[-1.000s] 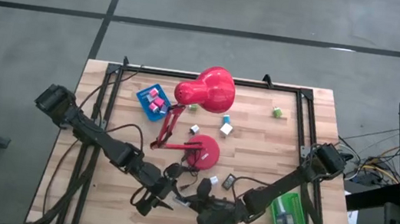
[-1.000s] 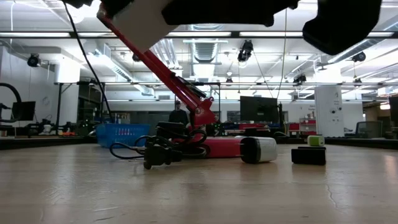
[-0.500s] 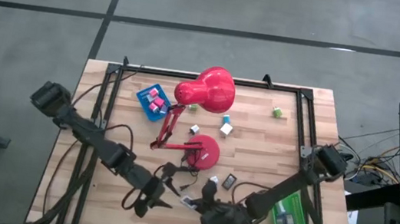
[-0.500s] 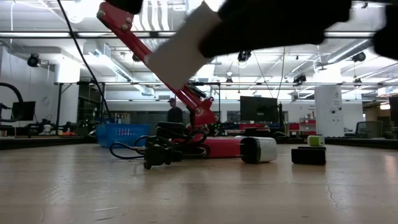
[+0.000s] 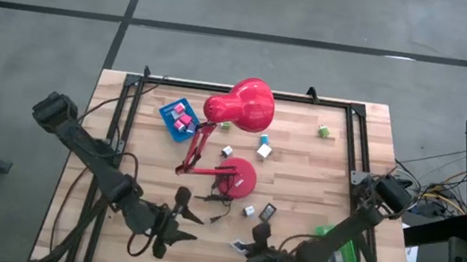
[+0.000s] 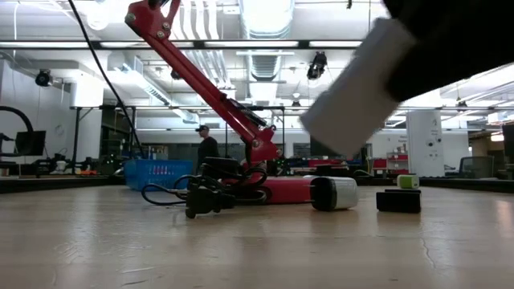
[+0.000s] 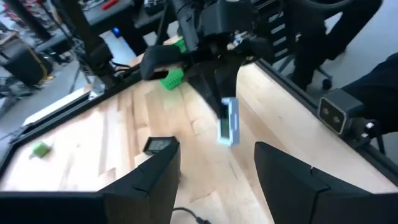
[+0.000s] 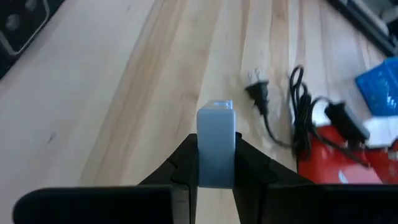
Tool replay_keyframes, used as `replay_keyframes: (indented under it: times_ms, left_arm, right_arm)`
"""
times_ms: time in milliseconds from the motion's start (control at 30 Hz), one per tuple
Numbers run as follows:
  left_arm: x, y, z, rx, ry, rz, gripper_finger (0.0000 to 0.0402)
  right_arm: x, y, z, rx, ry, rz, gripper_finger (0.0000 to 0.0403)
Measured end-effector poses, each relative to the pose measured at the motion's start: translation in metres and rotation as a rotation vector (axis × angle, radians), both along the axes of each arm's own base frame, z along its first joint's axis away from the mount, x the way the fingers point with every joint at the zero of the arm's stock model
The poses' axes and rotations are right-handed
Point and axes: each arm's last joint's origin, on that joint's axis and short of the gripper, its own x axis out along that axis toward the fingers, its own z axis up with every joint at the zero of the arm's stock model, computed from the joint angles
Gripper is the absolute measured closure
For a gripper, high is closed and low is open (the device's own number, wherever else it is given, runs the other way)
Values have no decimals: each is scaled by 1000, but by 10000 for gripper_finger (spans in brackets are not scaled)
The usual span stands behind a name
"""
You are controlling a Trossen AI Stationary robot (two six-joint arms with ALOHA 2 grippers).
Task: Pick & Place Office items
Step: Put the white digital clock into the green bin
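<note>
- While the left gripper (image 5: 174,228) draws back to the left and upward over the wooden table (image 5: 336,176) with its jaws apart and empty, the right gripper (image 5: 247,244) keeps its jaws clamped on a pale flat rectangular block (image 8: 216,142).
- A second ago both grippers met near the front centre; they now stand apart, which suggests a handover is complete.
- The block (image 7: 228,121) hangs above the boards, tilted, clear of the surface, near the red desk lamp (image 5: 239,105) and its plug (image 8: 257,94).
- The green tray (image 5: 338,253) lies just beside the right arm, a likely drop point.
- Other small items remain scattered: a green cube (image 5: 325,132), a dark flat rectangle (image 5: 267,211).
</note>
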Motion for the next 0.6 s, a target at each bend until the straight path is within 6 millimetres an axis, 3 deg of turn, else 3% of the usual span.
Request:
replay_keyframes:
  times_ms: [333,600]
  left_arm:
    - [-11,6,-13,36,-17,-1,193]
    - [-44,35,-18,-78,-191,-14,193]
  right_arm:
    - [-32,14,24,95,54,-143,347]
    - [-71,8,38,140,85,-348,347]
